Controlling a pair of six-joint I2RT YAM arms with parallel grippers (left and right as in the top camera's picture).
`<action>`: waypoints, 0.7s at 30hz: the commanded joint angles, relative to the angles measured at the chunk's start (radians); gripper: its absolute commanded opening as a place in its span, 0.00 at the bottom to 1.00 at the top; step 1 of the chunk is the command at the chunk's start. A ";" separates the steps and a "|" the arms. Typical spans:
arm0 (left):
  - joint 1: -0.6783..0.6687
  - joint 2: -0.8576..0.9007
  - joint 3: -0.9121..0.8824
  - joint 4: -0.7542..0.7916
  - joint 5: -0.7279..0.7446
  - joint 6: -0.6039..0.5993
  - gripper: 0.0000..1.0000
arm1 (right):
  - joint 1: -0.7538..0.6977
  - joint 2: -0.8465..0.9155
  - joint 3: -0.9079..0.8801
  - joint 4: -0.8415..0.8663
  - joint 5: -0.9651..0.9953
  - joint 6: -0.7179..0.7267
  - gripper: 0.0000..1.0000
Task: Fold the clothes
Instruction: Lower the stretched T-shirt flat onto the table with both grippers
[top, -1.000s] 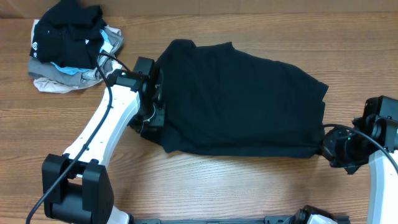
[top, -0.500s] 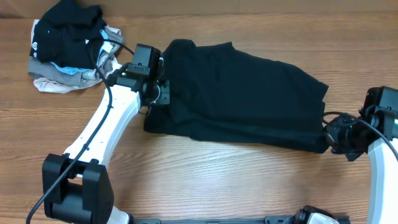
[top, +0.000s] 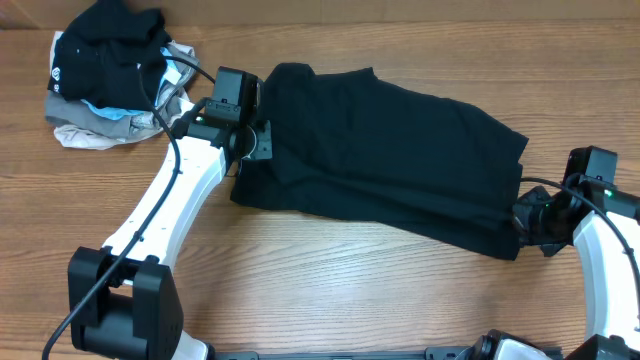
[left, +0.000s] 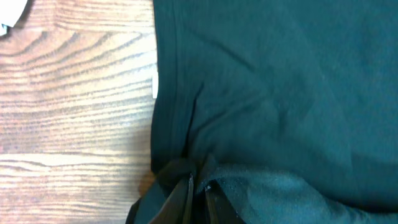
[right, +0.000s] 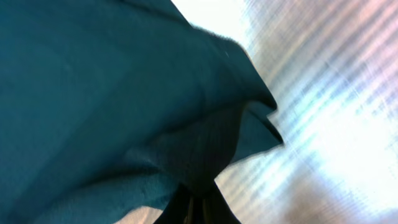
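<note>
A black garment (top: 385, 150) lies spread across the middle of the wooden table, its near edge folded up over itself. My left gripper (top: 255, 145) is shut on the garment's left near corner, held over the cloth; in the left wrist view the fingers (left: 198, 186) pinch a fold of dark fabric (left: 280, 81). My right gripper (top: 522, 220) is shut on the garment's right near corner at the table's right side; in the right wrist view the fingers (right: 196, 205) clamp the bunched cloth (right: 93, 93).
A pile of other clothes (top: 115, 70), black, grey and white, sits at the far left of the table (top: 350, 290). Bare wood lies in front of the garment between the two arm bases.
Both grippers have carried the garment's near edge away from me, over the cloth. The left corner moved up beside the collar side; the right gripper moved lower.
</note>
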 joint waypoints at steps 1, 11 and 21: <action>-0.001 0.029 -0.002 0.024 -0.025 -0.010 0.08 | -0.003 -0.004 -0.029 0.041 0.017 -0.020 0.04; -0.001 0.164 -0.002 0.083 -0.024 -0.010 0.07 | -0.003 0.011 -0.048 0.140 0.016 -0.061 0.04; 0.011 0.172 -0.002 0.098 -0.033 -0.009 0.20 | -0.003 0.021 -0.087 0.162 0.017 -0.096 0.17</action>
